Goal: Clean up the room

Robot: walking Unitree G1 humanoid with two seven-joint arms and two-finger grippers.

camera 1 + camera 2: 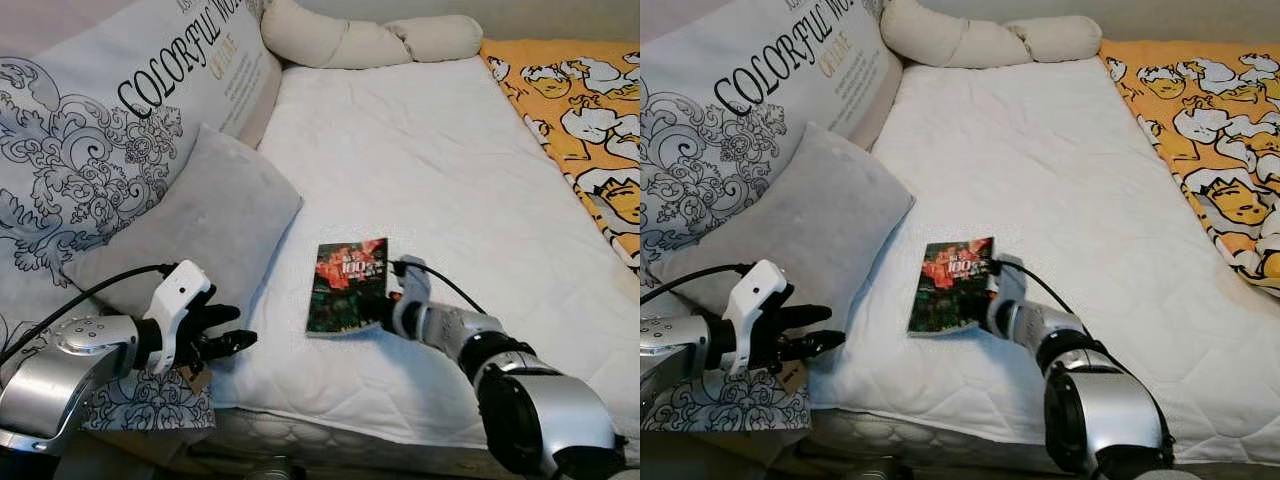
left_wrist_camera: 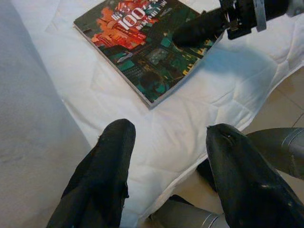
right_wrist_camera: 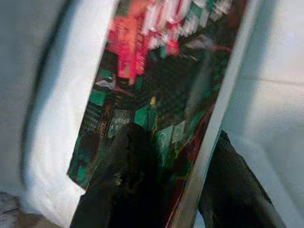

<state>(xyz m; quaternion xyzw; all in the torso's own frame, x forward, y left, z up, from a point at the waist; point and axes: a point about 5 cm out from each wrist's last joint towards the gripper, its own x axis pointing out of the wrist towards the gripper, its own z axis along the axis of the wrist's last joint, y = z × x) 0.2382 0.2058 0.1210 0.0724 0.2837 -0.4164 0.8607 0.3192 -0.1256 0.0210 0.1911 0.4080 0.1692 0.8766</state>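
A book [image 1: 345, 285] with a dark green and red cover lies on the white mattress [image 1: 430, 170] near its front edge. My right gripper [image 1: 388, 312] is open around the book's right edge, one finger [image 3: 128, 175] on the cover and the other finger [image 3: 232, 185] under it. In the left wrist view the book [image 2: 142, 45] lies beyond my open fingers [image 2: 104, 175]. My left gripper [image 1: 225, 335] hovers open at the bed's front left, beside the grey pillow [image 1: 190, 225], holding nothing.
A large printed cushion [image 1: 110, 130] leans at the left behind the grey pillow. A cream bolster [image 1: 360, 40] lies along the head of the bed. An orange patterned blanket [image 1: 585, 120] covers the right side. Floor tiles [image 2: 285, 104] show past the mattress edge.
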